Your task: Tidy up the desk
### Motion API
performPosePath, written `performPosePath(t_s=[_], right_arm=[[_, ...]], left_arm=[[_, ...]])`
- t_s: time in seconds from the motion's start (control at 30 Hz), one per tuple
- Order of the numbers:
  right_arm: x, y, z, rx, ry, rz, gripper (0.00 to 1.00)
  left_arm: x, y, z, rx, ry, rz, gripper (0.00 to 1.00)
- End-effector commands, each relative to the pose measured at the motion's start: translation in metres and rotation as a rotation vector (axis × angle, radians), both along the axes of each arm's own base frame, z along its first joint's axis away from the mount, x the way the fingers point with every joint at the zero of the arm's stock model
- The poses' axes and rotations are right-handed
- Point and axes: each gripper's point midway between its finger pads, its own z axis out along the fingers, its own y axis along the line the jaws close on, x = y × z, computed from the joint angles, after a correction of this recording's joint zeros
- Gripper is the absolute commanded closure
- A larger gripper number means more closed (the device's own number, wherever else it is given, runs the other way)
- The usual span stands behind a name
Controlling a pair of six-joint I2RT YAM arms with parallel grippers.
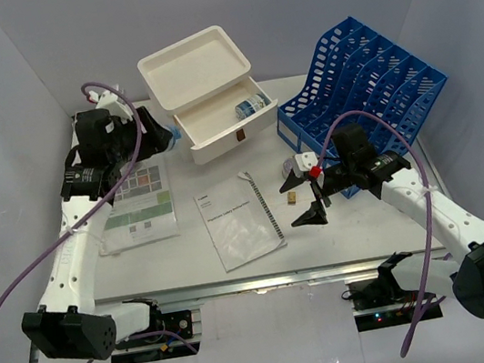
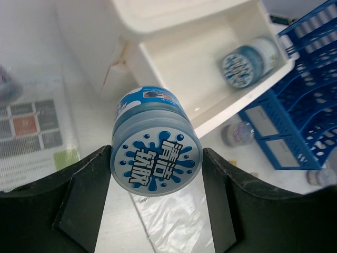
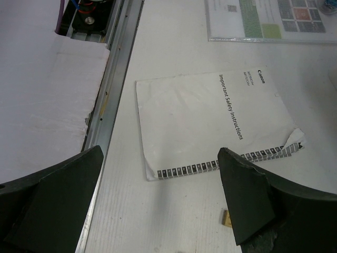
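So the left fingers (image 2: pixel 79 200) are clamped on a little blue jar (image 2: pixel 155 142), one finger on each side. It's lying sideways with its splash-print lid facing the wrist camera, held up just off the left side of the white drawer box (image 1: pixel 191 65). The bottom drawer (image 2: pixel 200 58) is pulled out, and there's a second jar (image 2: pixel 247 62) of the same kind lying in its right end.

The right fingers (image 3: pixel 58 190) are spread really wide with nothing in them, hanging over the counter (image 1: pixel 164 267) in front of the blue file rack (image 1: pixel 373 78). Below them you can see the right edge of a spiral-bound booklet (image 3: pixel 210 124) lying flat, plus a tiny tan thing (image 3: pixel 227 217) just beside it. Can't tell what that is.

The counter itself is the big white top under everything, with a metal rail (image 3: pixel 113 79) along the near edge. A laminated sheet (image 1: pixel 139 202) lies at its left, partly under the left arm, and the booklet sits around the middle.
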Motion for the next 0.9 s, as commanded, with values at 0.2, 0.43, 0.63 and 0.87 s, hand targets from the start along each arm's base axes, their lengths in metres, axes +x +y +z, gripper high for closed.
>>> performPosePath(t_s=[0.2, 0.43, 0.63, 0.87], right_arm=[[0.001, 0.001, 0.000, 0.016, 0.003, 0.010, 0.04], [0.002, 0.000, -0.001, 0.011, -0.001, 0.005, 0.04], [0.003, 0.000, -0.001, 0.010, -0.001, 0.002, 0.04], [0.003, -0.001, -0.003, 0.004, -0.002, 0.002, 0.04]], left_arm=[[0.013, -0.054, 0.104, -0.122, -0.192, -0.212, 0.83], [0.059, -0.100, 0.110, -0.140, -0.187, -0.322, 0.83], [0.099, -0.126, 0.085, -0.146, -0.164, -0.388, 0.83], [0.119, -0.144, 0.038, -0.136, -0.095, -0.438, 0.83]])
